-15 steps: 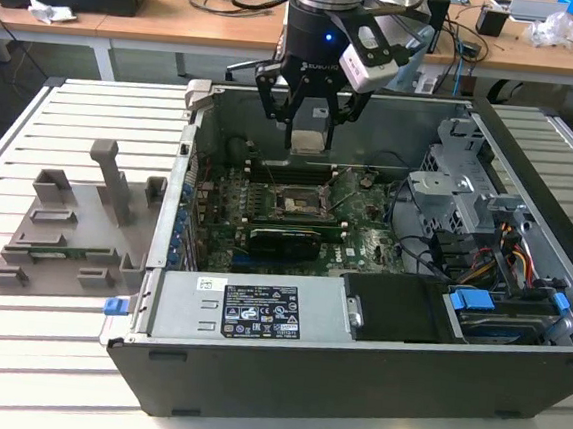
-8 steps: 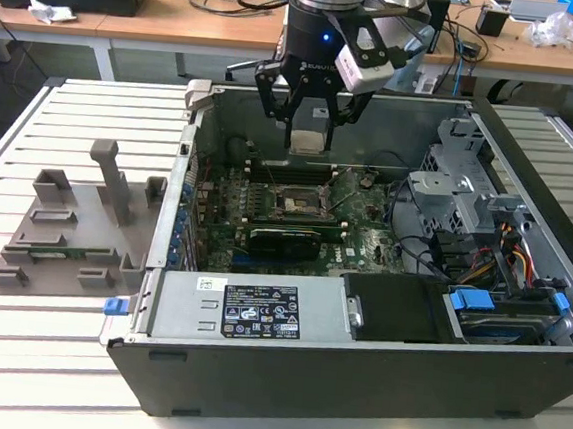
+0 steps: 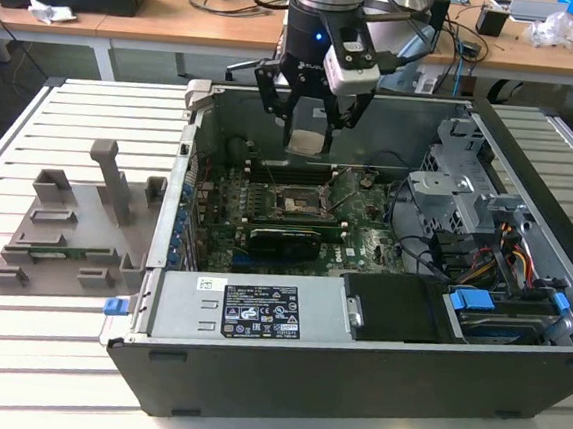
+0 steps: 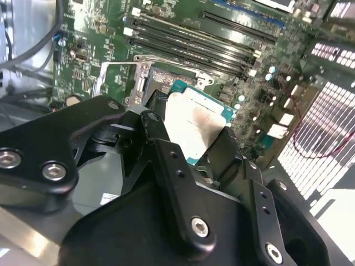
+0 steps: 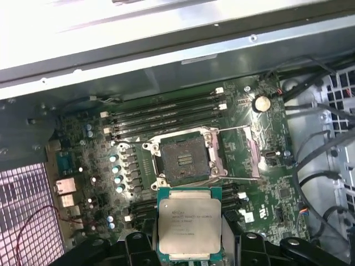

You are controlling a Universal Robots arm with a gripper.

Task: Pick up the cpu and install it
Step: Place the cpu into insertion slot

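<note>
First wrist view gives me the closest look: the cpu (image 5: 189,224) sits flat in the gripper (image 5: 189,246), its silver lid towards the camera and a thin green rim showing around it. The black fingers (image 5: 141,252) pinch it by two opposite edges, and I see the same hold in the second wrist view. The chip hangs in the air, apart from the motherboard (image 5: 266,194) beneath it. Just beyond it lies the socket (image 5: 183,159), open, with its dark contact field bare and its load frame (image 5: 247,152) swung out to one side. Past the socket run the long memory slots (image 5: 166,111), and behind those the pale inner wall of the case (image 5: 166,50). In the exterior view I find the gripper (image 3: 309,126) lowered into the open top of the case, holding the chip above the socket and near the back wall. Outside the case, on the exterior view's left, the grey fixture (image 3: 65,225) with its upright posts lies on the slatted table (image 3: 43,364), well apart from the arm. Farthest off runs a wooden desk (image 3: 164,8) strewn with cables.
</note>
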